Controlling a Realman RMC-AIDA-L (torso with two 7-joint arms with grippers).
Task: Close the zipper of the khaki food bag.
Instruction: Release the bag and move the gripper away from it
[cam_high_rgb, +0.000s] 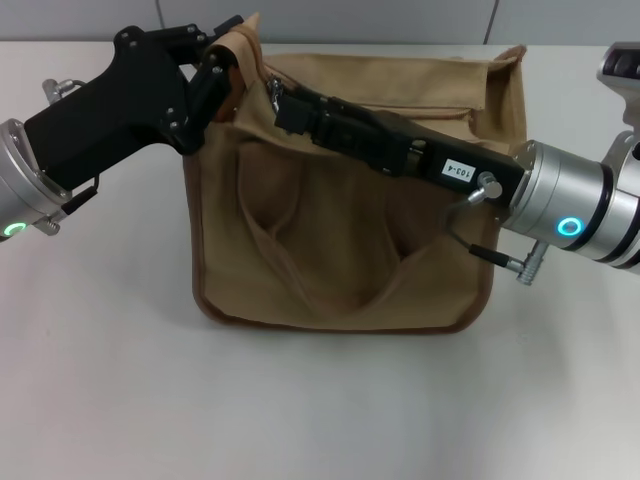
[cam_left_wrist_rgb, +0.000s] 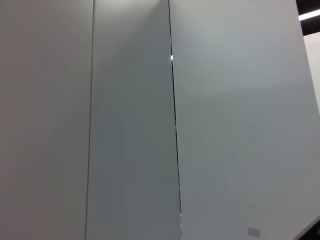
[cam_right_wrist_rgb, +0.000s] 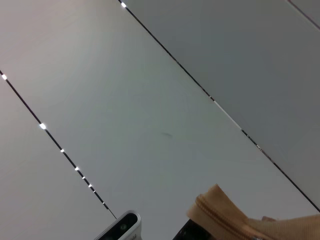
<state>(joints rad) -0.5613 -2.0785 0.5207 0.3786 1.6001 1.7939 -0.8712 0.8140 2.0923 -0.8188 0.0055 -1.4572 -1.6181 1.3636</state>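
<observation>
- The right gripper (cam_high_rgb: 283, 108) reaches across the top of the khaki food bag (cam_high_rgb: 340, 250) toward its far left corner; its tips sit at the zipper (cam_high_rgb: 272, 92), where a small shiny bit of metal shows just beside them. Whether they pinch that metal cannot be told, since the black fingers blur into each other there.
- The left gripper (cam_high_rgb: 222, 62) meets the same upper left corner of the bag, its fingers against a raised fold of tan cloth. They hold that cloth.
- Most of the zipper line is covered by the right arm lying over the bag's top edge.
- The bag stands on a white table (cam_high_rgb: 100, 380), its one looped handle drooping down the front face. Nothing of its inside can be seen.
- The right wrist view catches a tan corner of the bag with a stitched zipper tape (cam_right_wrist_rgb: 220, 215), against pale wall panels (cam_right_wrist_rgb: 150, 100).
- The left wrist view shows only pale wall panels, no bag and no fingers.
</observation>
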